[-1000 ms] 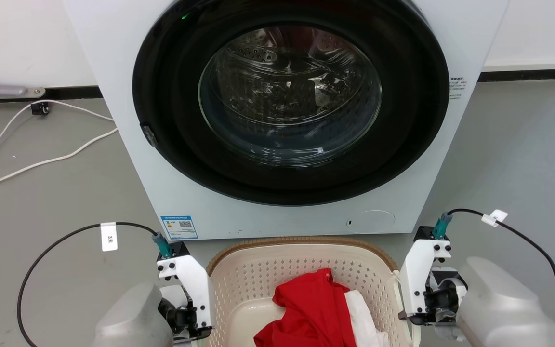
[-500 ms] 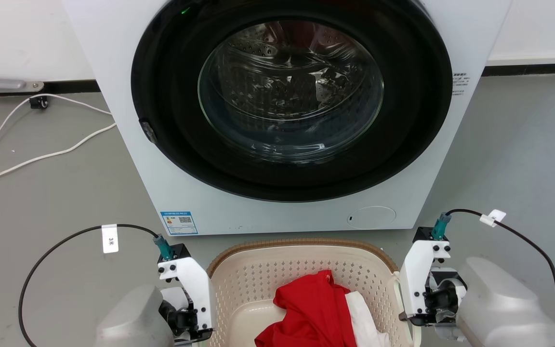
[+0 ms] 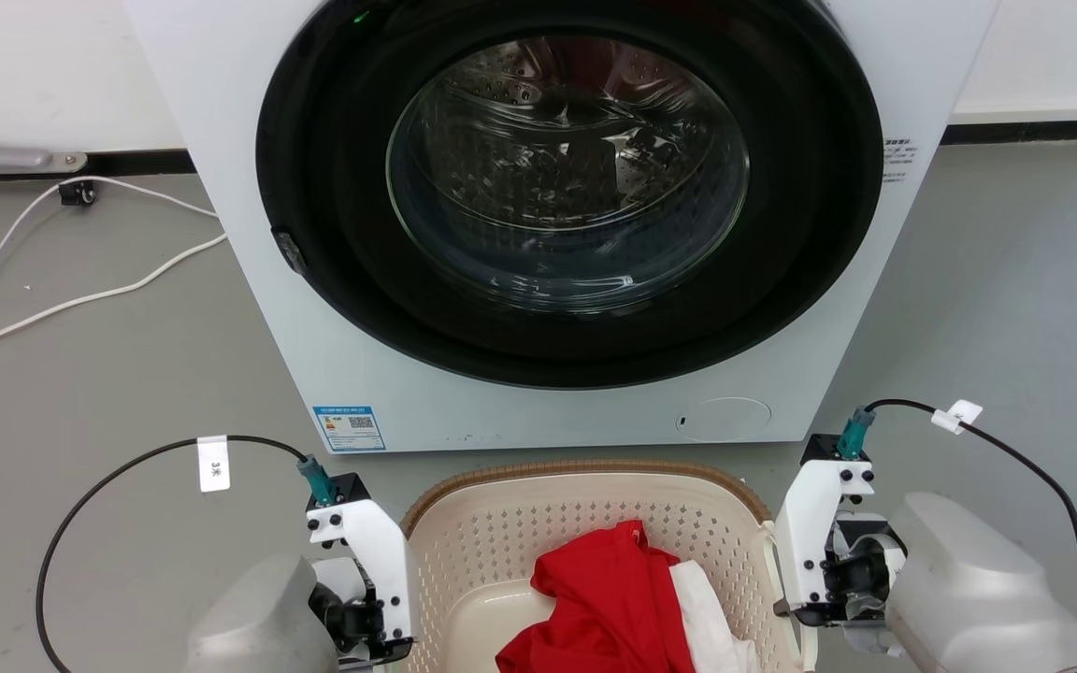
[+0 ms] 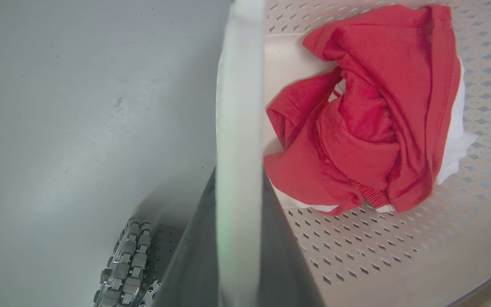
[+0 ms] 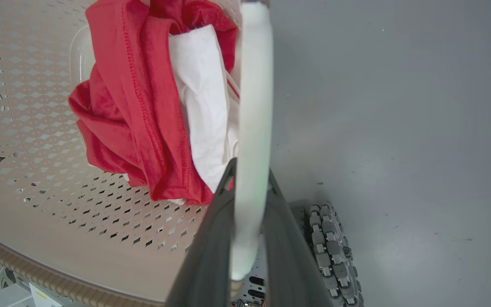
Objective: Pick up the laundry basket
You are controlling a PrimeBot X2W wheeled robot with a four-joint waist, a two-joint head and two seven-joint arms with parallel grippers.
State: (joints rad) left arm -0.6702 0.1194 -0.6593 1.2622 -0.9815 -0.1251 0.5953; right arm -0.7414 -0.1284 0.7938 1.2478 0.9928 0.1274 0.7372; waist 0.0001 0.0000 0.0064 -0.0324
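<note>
Cream perforated plastic laundry basket (image 3: 520, 533) with brown woven-look rim: just in front of white front-load washing machine (image 3: 249, 280), red garment (image 3: 609, 598) inside. Left hand (image 4: 239, 175) and right hand (image 5: 250, 170) each closed on a white side handle (image 4: 239, 85). Raise both together, level, else handles slip.

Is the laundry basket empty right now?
No, a crumpled red garment and a white cloth lie inside the laundry basket.

Laundry basket (image 3: 510, 537) on floor (image 3: 127, 374) before washing machine (image 3: 333, 374), clothes (image 3: 609, 598) inside; left pincer (image 4: 239, 175) at its left, right pincer (image 5: 249, 170) right.
</note>
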